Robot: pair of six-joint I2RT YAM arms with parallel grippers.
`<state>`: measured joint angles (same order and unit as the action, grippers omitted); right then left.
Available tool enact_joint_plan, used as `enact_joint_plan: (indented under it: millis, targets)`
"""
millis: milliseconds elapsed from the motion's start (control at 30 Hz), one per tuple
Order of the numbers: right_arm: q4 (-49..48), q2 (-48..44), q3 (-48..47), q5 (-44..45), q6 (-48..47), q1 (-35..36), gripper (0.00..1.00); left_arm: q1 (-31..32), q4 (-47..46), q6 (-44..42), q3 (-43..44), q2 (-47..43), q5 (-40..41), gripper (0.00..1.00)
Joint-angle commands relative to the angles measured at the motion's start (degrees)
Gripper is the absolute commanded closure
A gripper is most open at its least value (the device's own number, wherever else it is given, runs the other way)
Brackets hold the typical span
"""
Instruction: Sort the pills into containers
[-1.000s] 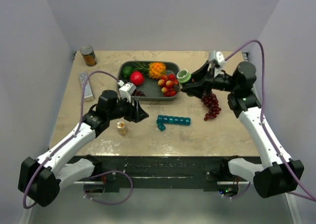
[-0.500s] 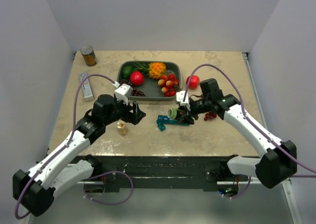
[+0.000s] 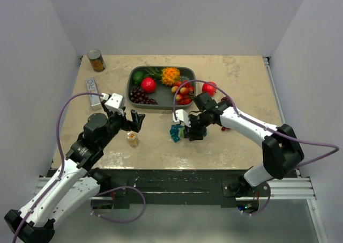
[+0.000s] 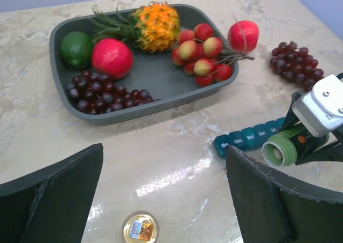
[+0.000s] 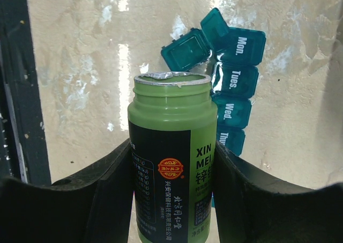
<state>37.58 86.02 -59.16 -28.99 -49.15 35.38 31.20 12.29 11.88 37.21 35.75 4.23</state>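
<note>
The left jaws were seen spread wide with nothing between them, hovering above the marbled surface [image 3: 244, 71]. A small round amber jar [image 4: 140, 228] stood below the gap. The right jaws were clenched on a green bottle [image 5: 171, 162], gripped at its sides. The bottle was uncapped, with torn foil left around its rim. Its mouth was pointed toward the teal containers [image 5: 236, 82], which lay on the surface just beyond it. The containers were found in front of the grey tray [image 4: 53, 44], apart from it and near the middle of the surface. Cells marked Mon., Tues. and Wed. could be read. At the Mon. end, one lid [image 5: 185, 49] was flipped open. Whether any pills lay in the cells could not be told. A red apple [image 4: 243, 35] and a bunch of dark grapes [image 4: 297, 66] were noted on the surface beside the tray.
</note>
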Motion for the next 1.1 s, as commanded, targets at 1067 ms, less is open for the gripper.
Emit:
enact_joint_plan:
  millis: [1067]
  targets:
    - [6.8, 11.7, -13.0, 22.9, 5.8, 10.1, 1.00, -0.6, 1.0, -1.2, 1.0, -1.1, 5.7, 0.01]
